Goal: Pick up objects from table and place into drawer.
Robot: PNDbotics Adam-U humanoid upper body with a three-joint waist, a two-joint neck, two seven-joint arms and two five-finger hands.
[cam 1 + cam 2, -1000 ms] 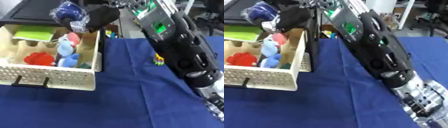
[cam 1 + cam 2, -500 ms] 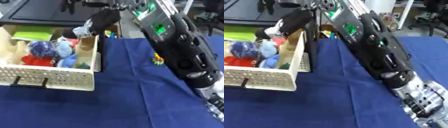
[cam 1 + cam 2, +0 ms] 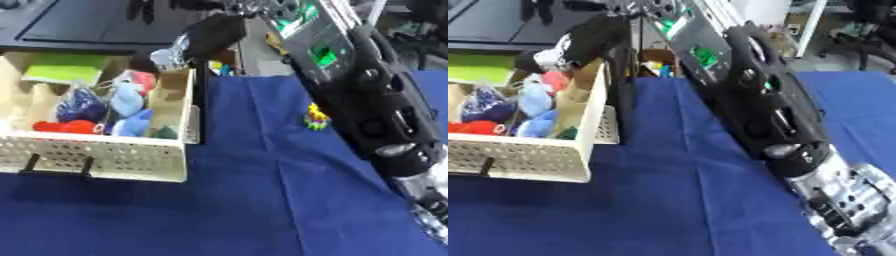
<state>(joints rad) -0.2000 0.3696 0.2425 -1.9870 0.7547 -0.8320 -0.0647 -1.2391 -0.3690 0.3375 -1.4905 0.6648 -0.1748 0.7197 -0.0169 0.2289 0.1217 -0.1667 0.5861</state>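
My right arm reaches from the lower right up to the drawer's far right corner. Its black right hand (image 3: 208, 36) hangs just above that corner with fingers relaxed and nothing in them. The cream perforated drawer (image 3: 98, 156) stands open at the left. Inside lie a dark blue object (image 3: 80, 103), light blue toys (image 3: 128, 99), a red thing (image 3: 65, 126), a pink-red piece (image 3: 141, 80) and a green flat item (image 3: 61, 67). A small yellow, green and pink toy (image 3: 316, 116) sits on the blue cloth beside my arm. The left hand shows in no view.
A blue cloth (image 3: 667, 200) covers the table. Behind the drawer is a dark cabinet top (image 3: 96, 27). Small coloured items (image 3: 219, 67) lie past the cloth's far edge. My forearm (image 3: 763, 110) crosses the right half of the cloth.
The dark blue object left my right hand and now lies in the drawer. The hand has drawn back toward the drawer's right corner, empty.
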